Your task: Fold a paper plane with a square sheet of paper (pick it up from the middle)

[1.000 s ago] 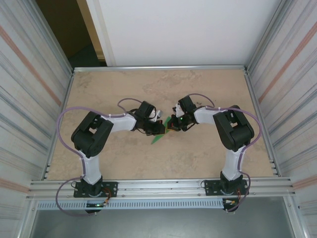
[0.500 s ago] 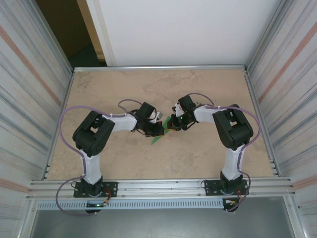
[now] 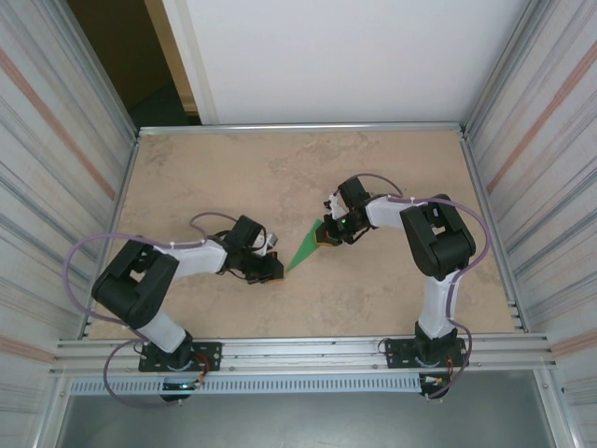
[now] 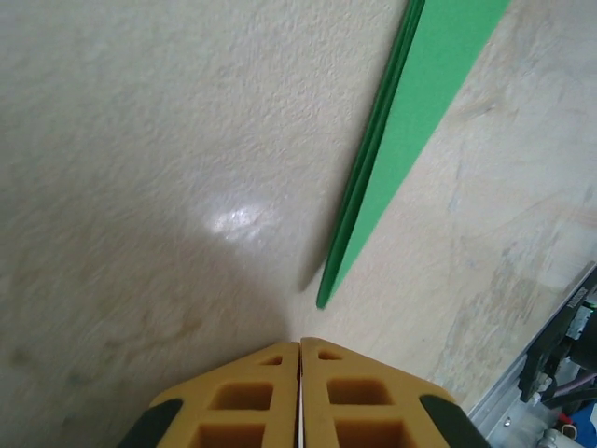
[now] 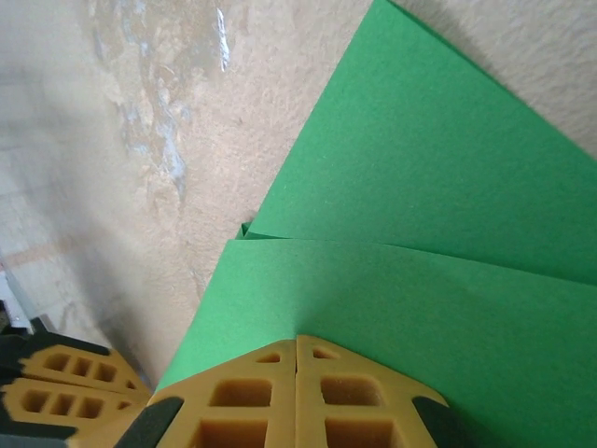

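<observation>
The square sheet of paper is folded into a narrow bright green wedge that lies flat mid-table, its point toward the near left. My right gripper is shut, and its tips rest on the wide layered end of the paper. My left gripper is shut and empty on the bare table, just short of the wedge's point. In the left wrist view the gripper's tips close to a thin seam, and the paper runs off to the upper right.
The tan table is fenced by an aluminium rail at the near edge and corrugated metal walls on both sides. A white panel stands behind. Purple cables loop round both arms.
My left arm has swung back to the left and toward the near edge, so its gripper has come off the paper. The green wedge now lies more exposed. The right gripper has stayed put.
</observation>
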### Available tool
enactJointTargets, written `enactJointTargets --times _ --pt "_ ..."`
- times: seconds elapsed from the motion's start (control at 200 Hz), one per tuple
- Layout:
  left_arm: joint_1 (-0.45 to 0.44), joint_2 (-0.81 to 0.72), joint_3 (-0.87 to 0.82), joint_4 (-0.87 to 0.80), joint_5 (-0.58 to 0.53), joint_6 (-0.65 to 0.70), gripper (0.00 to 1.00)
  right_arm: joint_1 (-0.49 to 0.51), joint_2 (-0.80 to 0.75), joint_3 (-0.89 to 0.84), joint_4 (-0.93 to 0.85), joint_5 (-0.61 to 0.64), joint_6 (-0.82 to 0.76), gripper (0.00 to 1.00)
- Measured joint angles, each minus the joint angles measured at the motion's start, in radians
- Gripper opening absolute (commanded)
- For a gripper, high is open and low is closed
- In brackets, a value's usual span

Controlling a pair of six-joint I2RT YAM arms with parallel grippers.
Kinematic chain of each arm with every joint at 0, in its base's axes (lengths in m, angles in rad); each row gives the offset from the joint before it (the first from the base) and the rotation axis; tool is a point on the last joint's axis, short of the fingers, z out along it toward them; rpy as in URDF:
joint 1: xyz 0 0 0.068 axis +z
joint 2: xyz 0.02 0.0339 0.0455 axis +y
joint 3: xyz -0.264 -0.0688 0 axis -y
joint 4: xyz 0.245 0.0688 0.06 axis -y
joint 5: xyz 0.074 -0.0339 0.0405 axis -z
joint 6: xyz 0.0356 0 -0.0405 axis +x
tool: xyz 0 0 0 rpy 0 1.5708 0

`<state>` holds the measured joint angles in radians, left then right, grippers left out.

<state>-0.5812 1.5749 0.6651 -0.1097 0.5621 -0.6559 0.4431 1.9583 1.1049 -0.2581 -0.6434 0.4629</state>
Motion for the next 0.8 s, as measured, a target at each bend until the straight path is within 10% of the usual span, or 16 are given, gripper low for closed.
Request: enactJointTargets --times 0.461,0.802 --pt "0.231 -0.321 0.118 -0.167 -0.117 0.089 0.82 0.107 -0.279 0.072 -0.18 0.301 0.082 0.58" --pt "0.308 -0.421 0.116 -0.238 -0.261 0.205 0.99 0.247 -0.295 0.069 -0.274 0.61 0.435 0.71"
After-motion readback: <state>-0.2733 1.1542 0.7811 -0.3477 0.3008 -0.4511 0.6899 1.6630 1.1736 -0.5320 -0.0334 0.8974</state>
